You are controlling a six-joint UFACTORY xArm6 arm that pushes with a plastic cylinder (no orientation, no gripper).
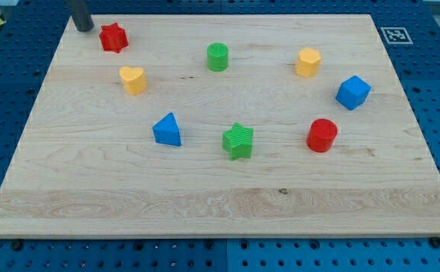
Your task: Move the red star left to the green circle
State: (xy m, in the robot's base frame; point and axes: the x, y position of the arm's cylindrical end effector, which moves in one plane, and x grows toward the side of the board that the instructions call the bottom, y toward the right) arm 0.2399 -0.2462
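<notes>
The red star [113,37] lies at the board's top left. The green circle [218,57] stands to its right, near the top middle, well apart from it. My tip [83,28] is at the top left corner of the board, just left of and slightly above the red star, with a small gap between them.
A yellow heart [132,78] lies below the red star. A blue triangle [167,130], green star [238,140] and red circle [322,134] sit in the middle row. A yellow block [308,62] and blue cube [353,92] are at the right. The wooden board [220,204] ends close to my tip.
</notes>
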